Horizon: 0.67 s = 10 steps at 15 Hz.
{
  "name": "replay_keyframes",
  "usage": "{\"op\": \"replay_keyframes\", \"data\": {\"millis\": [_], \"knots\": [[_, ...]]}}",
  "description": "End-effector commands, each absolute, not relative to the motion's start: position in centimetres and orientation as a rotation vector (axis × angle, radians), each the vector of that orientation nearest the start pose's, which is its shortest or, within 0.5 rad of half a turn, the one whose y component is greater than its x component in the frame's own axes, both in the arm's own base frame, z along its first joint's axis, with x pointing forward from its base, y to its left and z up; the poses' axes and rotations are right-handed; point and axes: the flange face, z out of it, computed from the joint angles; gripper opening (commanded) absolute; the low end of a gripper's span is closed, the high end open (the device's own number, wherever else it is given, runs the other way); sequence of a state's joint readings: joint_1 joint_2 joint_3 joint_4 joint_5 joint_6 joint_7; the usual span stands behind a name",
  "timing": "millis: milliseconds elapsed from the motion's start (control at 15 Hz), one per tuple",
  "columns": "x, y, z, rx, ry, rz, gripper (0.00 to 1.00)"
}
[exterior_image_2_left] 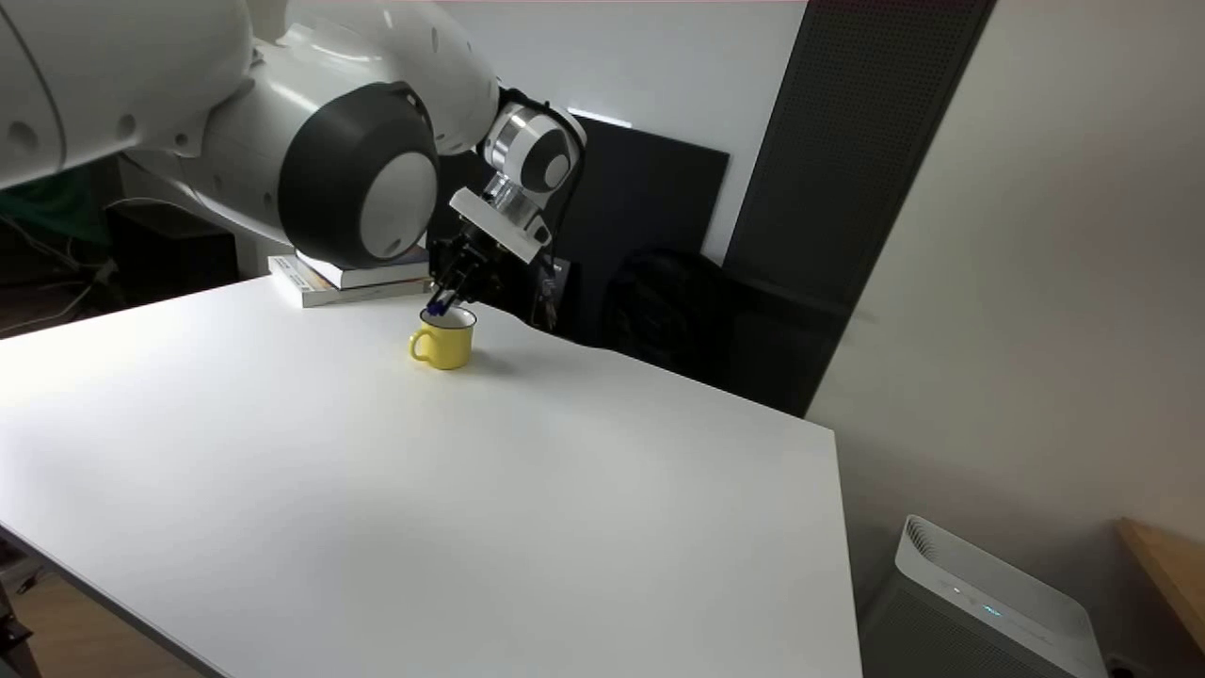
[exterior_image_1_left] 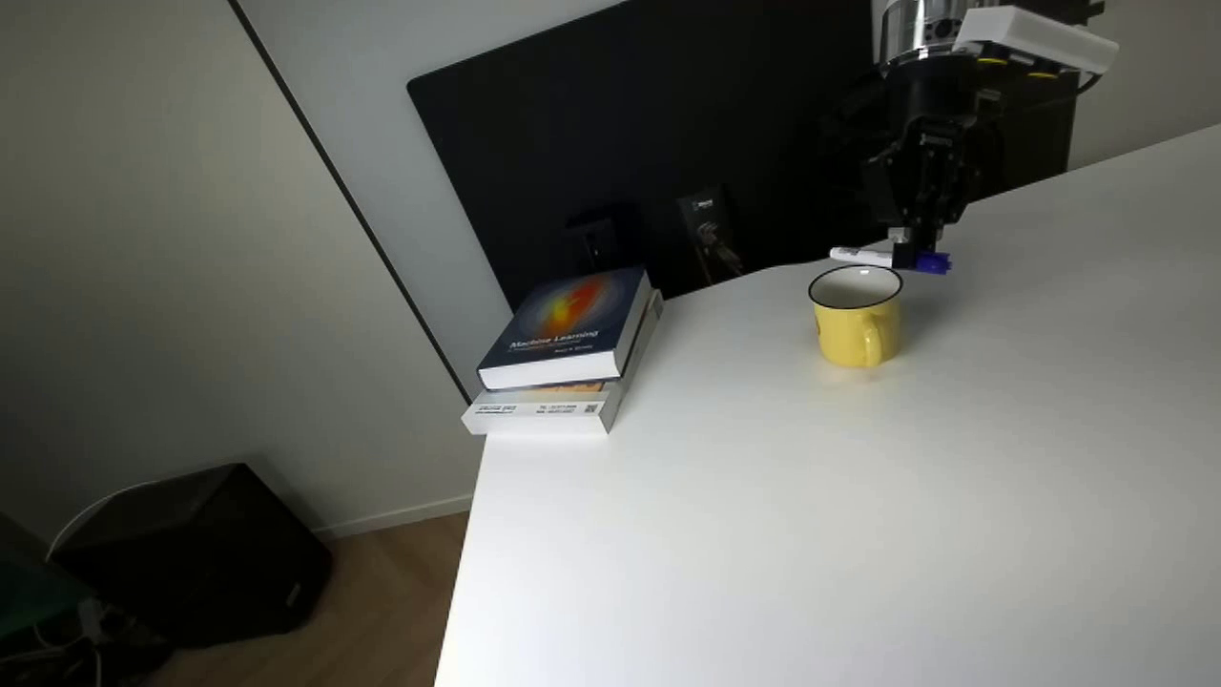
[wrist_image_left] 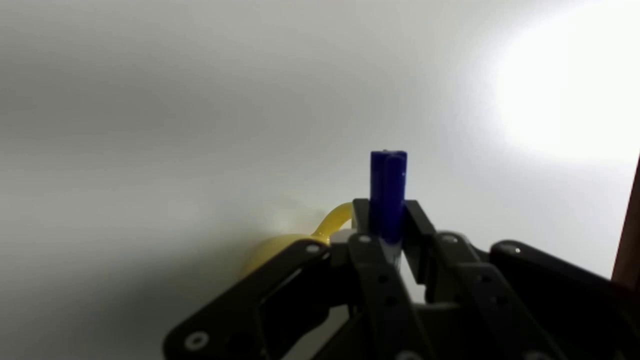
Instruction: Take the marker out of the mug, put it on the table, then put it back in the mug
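The marker [exterior_image_1_left: 858,256], white with a blue-purple cap, is pinched in my gripper [exterior_image_1_left: 913,254]. It lies roughly level, just above the mug's rim in that exterior view. Up close in the wrist view, both fingers press on the marker [wrist_image_left: 388,185] around the cap end, and the cap sticks out beyond the tips. The yellow mug [exterior_image_1_left: 856,334] stands upright on the white table [exterior_image_1_left: 811,534]. In the wrist view the mug [wrist_image_left: 272,250] is partly covered by my fingers, its handle showing to the left of them. Its inside bottom is hidden.
Two stacked books [exterior_image_1_left: 572,334] sit at a corner of the table. Behind the tabletop stands a black panel [exterior_image_1_left: 620,143], with a small dark box [exterior_image_1_left: 708,234] in front of it. In an exterior view the white arm [exterior_image_2_left: 348,160] reaches over the table [exterior_image_2_left: 471,490].
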<state>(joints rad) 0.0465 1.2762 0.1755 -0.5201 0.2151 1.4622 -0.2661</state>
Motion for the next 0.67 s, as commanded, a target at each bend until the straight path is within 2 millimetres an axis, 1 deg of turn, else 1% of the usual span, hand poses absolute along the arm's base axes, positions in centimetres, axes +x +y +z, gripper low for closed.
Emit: {"op": "replay_keyframes", "data": {"millis": [0,67,133,333,467,600], "knots": [[76.03,11.88,22.22,-2.655,-0.511,0.409,0.18],[76.03,11.88,22.22,-2.655,-0.511,0.409,0.18],[76.03,11.88,22.22,-2.655,-0.511,0.409,0.05],[75.97,12.13,22.06,-2.647,-0.489,0.415,0.05],[75.99,12.37,22.38,-2.635,-0.460,0.412,0.05],[76.28,12.72,23.03,-2.616,-0.396,0.387,0.05]]}}
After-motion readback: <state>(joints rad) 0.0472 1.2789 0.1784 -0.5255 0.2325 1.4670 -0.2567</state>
